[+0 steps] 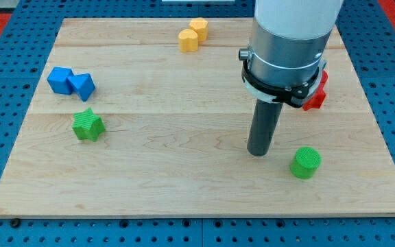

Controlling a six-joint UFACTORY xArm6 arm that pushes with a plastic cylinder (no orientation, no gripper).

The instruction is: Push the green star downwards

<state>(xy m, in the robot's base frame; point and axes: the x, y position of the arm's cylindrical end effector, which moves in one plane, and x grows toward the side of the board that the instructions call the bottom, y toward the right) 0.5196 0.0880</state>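
The green star (88, 125) lies on the wooden board (184, 178) at the view's left, just below two blue blocks. My tip (258, 154) rests on the board at the view's right of centre, far to the right of the green star and apart from it. A green cylinder (306, 163) stands just right of and slightly below my tip, not touching it.
A blue cube (60, 80) and a blue block (83, 86) touch each other at upper left. Two yellow blocks (193, 35) sit together at the top centre. A red block (317, 92) is partly hidden behind the arm at the right.
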